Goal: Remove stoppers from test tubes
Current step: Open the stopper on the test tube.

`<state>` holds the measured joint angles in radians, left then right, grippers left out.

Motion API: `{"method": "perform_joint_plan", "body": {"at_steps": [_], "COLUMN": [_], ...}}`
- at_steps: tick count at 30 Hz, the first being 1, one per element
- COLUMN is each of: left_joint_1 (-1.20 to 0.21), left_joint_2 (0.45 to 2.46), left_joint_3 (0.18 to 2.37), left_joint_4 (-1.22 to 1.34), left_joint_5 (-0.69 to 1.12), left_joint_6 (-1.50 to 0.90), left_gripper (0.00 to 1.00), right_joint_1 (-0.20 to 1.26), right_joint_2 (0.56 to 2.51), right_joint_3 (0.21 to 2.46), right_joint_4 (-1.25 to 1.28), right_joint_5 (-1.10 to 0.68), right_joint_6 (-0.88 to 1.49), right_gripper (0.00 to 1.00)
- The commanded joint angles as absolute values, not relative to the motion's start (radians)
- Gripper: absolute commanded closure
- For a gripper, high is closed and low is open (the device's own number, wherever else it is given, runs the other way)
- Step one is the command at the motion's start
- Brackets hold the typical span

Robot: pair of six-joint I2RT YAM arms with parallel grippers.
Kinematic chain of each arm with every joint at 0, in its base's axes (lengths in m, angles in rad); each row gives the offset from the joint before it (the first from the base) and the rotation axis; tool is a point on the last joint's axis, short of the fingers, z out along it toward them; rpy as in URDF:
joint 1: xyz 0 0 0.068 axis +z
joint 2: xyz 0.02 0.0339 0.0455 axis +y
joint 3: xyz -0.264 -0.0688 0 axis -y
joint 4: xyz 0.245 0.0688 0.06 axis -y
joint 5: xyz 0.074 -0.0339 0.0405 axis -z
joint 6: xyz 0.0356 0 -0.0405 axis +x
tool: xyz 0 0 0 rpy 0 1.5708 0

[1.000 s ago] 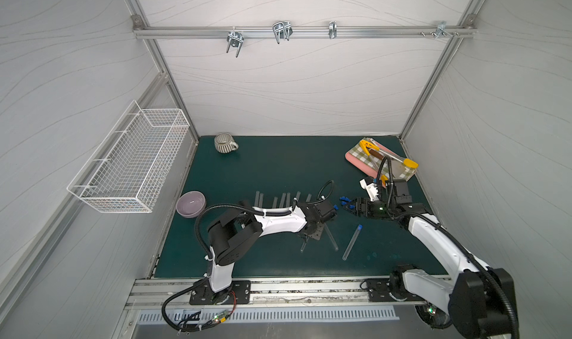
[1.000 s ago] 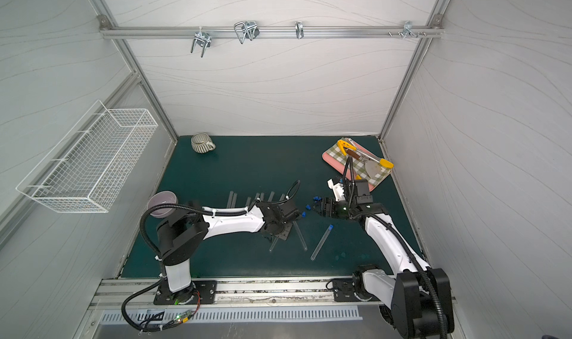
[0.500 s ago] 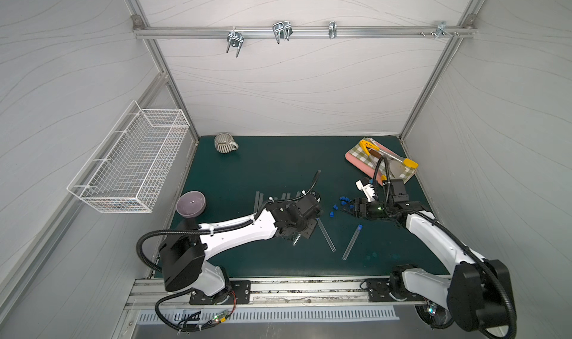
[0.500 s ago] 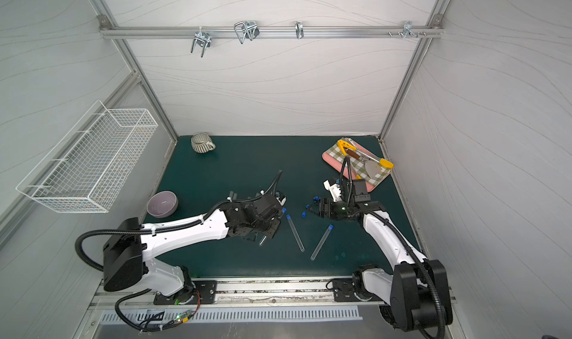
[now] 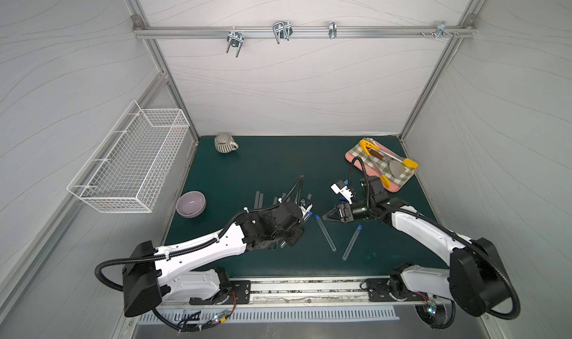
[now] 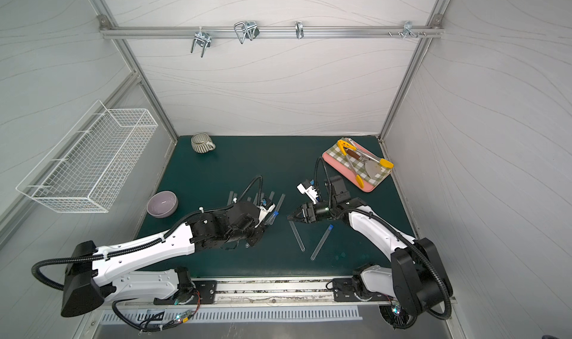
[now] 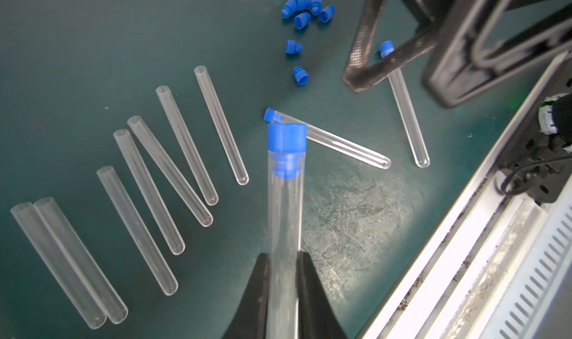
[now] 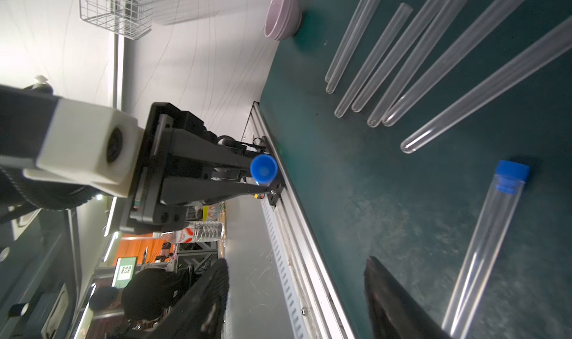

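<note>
Centre of mat: left gripper [image 7: 283, 261], black fingers pinched tight on a clear, round-bottomed test tube [image 7: 284, 216], gripped well back from the mouth and held clear of the surface. Its mouth is plugged by a blue flanged stopper [image 7: 287, 137] of smooth plastic. From 3 o'clock the right gripper [image 8: 297, 269] points at that stopper, near but not touching, jaws well apart with nothing between them. Surface is a dark green mat [image 7: 356, 216], matte, scuffed pale in patches. Seven open tubes [image 7: 185, 145] lie roughly side by side toward 11 o'clock of the held one, two of them flank to flank. Two capped tubes [image 5: 325, 232] lie flat toward 5 o'clock, apart from each other. Loose stoppers [image 7: 305, 11]: five heaped, two singles just beside, seven as best I can count. Ten tubes in all. Room: white panels with faint wavy lines, aluminium frame, a rail [image 5: 303, 32] with metal hooks at 12 o'clock. White wire basket [image 5: 130, 164] on the wall at 9; lilac bowl [image 5: 191, 203] on the mat at 9; ribbed mug [image 5: 224, 143] at 11; pink board [image 5: 391, 188] with checked cloth and yellow-handled utensils at 2.
</note>
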<state>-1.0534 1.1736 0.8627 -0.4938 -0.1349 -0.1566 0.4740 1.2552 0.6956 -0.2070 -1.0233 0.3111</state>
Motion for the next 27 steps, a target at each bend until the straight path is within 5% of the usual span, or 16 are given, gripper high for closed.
{"method": "perform_joint_plan", "body": {"at_steps": [1,27], "left_joint_1": [-1.070,-1.127], "left_joint_2": [1.174,1.158], "left_joint_3": [0.866,0.854], "left_joint_4": [-0.451,-0.410], "left_joint_5": [-0.102,-0.099], "left_joint_6": [-0.113,-0.078], "left_gripper": [1.00,1.00], "right_joint_1": [0.524,0.584], "right_joint_2": [1.267,1.295], "right_joint_3": [0.739,0.765], "right_joint_4": [-0.200,-0.204], "right_joint_5": [-1.072,-1.035], "right_joint_6": [0.287,0.272], "right_gripper": [0.36,0.76]}}
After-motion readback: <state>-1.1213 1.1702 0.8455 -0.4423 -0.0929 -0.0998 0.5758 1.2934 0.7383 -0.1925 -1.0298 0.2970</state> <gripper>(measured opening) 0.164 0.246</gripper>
